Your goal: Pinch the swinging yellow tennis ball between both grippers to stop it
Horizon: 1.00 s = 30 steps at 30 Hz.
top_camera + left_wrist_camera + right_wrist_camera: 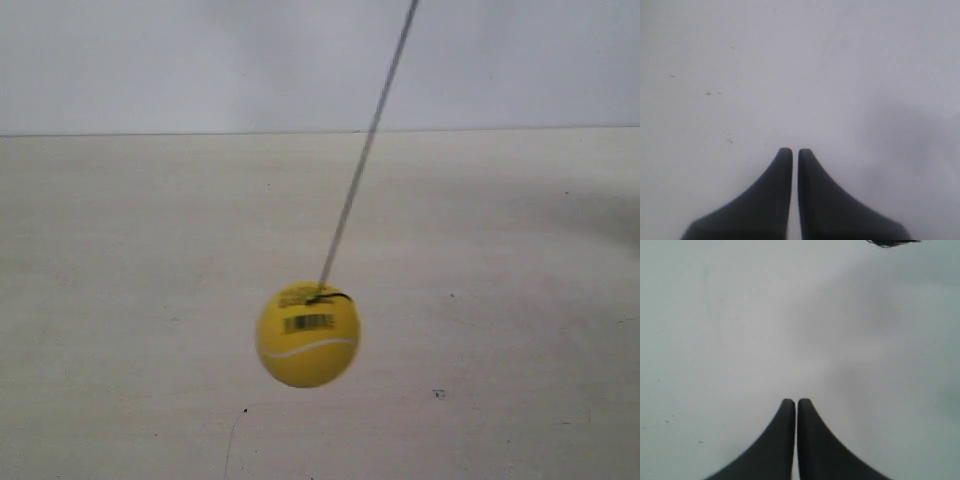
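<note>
Left wrist view shows the left tool (795, 151) closed, aimed at the pale wall (790, 60); the right tool (796, 402) likewise.

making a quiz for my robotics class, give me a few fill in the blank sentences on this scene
1. The fuzzy yellow tennis ball carries a black ___ sticker.
2. The thin grey string leans from the ball toward the exterior view's upper ___.
3. The black wedge-jawed left pincer and right pincer are both ___, gripping nothing.
4. Neither wrist view shows the ___.
Missing words: barcode; right; shut; ball.
</note>
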Each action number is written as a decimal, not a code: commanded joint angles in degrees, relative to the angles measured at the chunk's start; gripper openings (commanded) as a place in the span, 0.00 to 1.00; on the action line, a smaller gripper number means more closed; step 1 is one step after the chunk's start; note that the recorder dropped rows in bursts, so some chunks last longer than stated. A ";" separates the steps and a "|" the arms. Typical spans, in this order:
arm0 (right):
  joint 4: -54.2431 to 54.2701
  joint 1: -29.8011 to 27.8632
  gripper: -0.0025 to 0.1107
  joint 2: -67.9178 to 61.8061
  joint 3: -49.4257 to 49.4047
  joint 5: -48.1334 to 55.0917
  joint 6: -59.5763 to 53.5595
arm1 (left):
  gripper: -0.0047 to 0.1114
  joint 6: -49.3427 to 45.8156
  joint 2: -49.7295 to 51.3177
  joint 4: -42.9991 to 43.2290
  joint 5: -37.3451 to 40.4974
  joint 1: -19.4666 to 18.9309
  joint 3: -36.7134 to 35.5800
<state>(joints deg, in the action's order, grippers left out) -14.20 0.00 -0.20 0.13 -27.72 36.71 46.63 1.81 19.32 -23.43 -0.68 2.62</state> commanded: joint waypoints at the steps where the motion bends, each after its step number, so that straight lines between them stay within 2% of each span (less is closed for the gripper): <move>1: -18.24 0.00 0.02 -3.52 4.14 -1.39 16.24 | 0.08 16.17 7.92 24.45 -4.51 0.30 7.71; 6: -38.64 0.00 0.02 -14.39 9.91 -6.48 31.03 | 0.08 28.52 21.62 42.19 -20.18 0.30 14.54; 9: -45.17 0.00 0.02 -22.56 11.87 -13.00 33.86 | 0.08 28.53 30.87 47.59 -29.55 0.30 16.27; 13: -51.22 0.00 0.02 -32.04 11.87 -22.87 33.63 | 0.08 26.29 41.02 53.74 -33.66 0.30 16.40; 16: -55.68 0.00 0.02 -38.71 11.87 -25.92 31.50 | 0.08 21.51 47.71 53.37 -36.02 0.30 15.38; 20: -56.20 0.00 0.02 -46.78 11.87 -30.99 27.59 | 0.08 14.46 56.48 51.51 -41.10 1.47 14.65; 23: -56.20 0.00 0.02 -51.96 11.87 -35.09 24.13 | 0.08 9.31 62.11 50.10 -41.20 4.70 14.65; 30: -56.20 -0.05 0.02 -60.16 11.87 -36.78 19.17 | 0.08 -3.31 73.41 44.24 -41.20 12.84 14.65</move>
<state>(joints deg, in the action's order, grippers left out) -70.28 0.00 -58.62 11.62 -62.55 58.11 48.31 72.09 66.49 -63.93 9.51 17.53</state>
